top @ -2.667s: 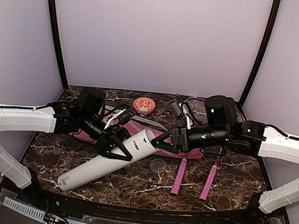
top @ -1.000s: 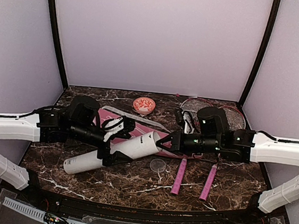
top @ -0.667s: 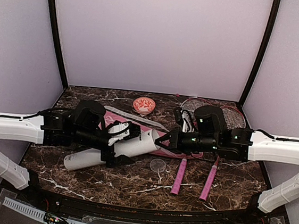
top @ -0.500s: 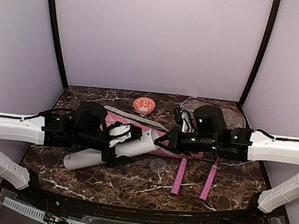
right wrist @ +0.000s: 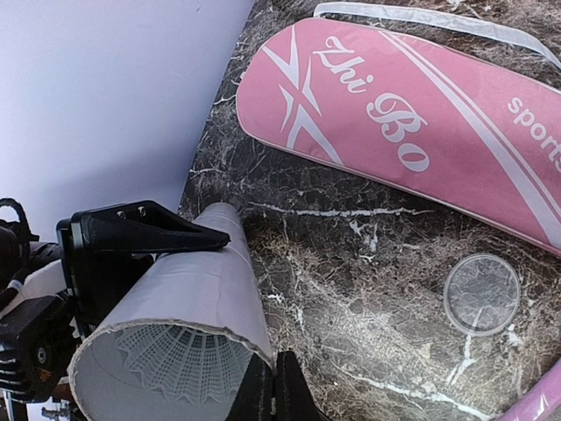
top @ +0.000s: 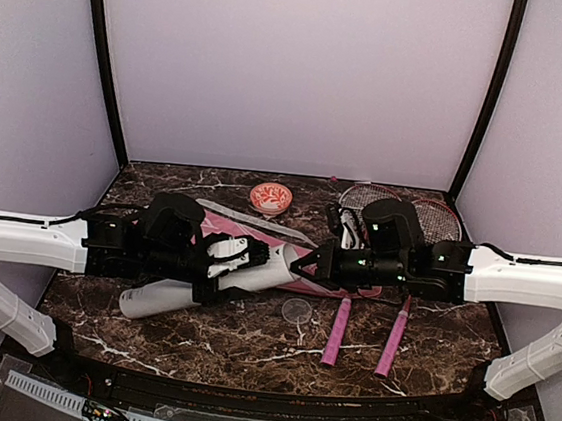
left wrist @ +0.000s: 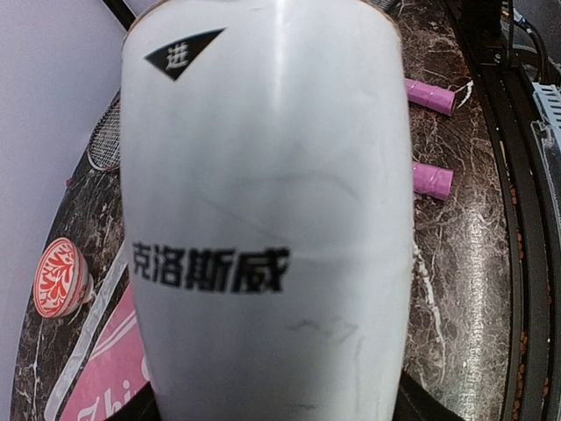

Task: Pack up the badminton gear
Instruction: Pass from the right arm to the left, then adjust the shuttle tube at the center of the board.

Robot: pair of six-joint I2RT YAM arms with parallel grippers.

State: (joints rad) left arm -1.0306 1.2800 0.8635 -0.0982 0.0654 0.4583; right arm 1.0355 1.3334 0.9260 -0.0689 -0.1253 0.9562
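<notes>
On bench (top: 247, 343) centre: pink cover (right wrist: 394, 114) flat, behind tube. White tube (left wrist: 263, 219) held aslant, clamped mid-body by left tool (top: 223, 263). Right tool (top: 301, 263) closed, fingers at tube mouth. Rackets (top: 335, 333) at right, handles toward near edge. Clear lid (right wrist: 480, 294) beside cover. Shuttlecock (right wrist: 180, 360) inside tube mouth.

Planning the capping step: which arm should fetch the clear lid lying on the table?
Right. The left gripper holds the white tube; the right gripper is closed at its mouth, with the clear lid on the table nearby.
</notes>
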